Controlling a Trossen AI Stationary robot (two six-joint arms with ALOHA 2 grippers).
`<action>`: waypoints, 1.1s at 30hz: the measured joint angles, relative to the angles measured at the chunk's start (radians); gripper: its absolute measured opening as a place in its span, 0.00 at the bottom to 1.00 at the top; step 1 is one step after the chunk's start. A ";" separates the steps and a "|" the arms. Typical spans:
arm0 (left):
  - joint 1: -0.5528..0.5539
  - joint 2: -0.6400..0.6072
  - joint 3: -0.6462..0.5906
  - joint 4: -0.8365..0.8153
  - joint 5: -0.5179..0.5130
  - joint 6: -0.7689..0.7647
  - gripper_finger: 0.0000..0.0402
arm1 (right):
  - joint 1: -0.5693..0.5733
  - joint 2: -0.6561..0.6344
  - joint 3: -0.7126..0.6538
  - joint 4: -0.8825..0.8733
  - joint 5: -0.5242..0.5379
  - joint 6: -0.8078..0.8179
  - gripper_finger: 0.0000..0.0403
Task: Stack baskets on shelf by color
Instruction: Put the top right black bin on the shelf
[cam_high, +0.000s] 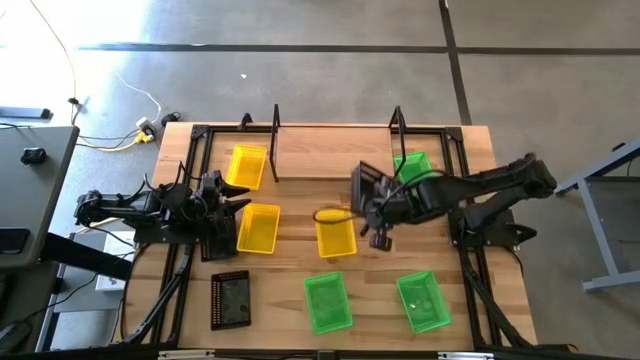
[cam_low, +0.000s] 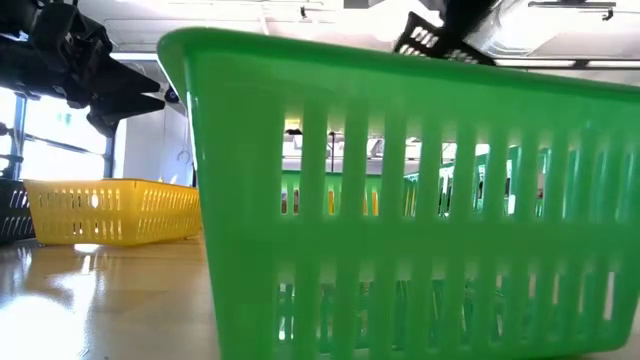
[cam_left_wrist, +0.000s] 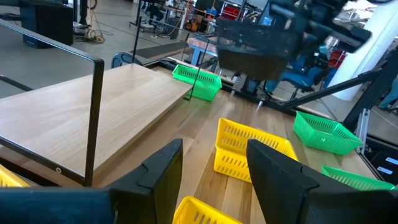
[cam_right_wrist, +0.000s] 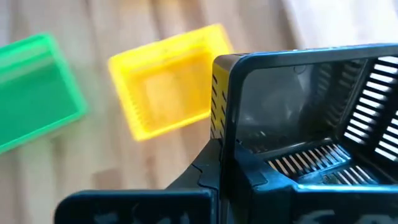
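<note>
Pinches the black rectangular plastic mesh basket (cam_right_wrist: 298, 124) by its rim wall between the right gripper (cam_right_wrist: 214, 168) jaws, aloft just ahead of them, seemingly light, springy, safest at that stiffer rim, with the left gripper (cam_left_wrist: 214, 152) partly open, empty.

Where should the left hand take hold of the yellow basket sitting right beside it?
Pinch the rim of the long wall of the yellow basket nearest the left hand, coming down from above. It sits upright, open-topped, so one finger can go inside the thin wall.
</note>
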 joint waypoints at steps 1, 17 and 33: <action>0.000 0.000 0.000 0.000 0.000 0.000 0.42 | -0.017 0.000 0.008 0.001 0.020 -0.024 0.00; 0.000 0.000 0.000 0.000 0.000 0.000 0.42 | -0.369 0.047 0.030 0.000 0.083 -0.429 0.00; 0.000 0.000 0.000 0.000 0.000 0.000 0.42 | -0.505 0.286 0.029 -0.088 0.059 -0.601 0.00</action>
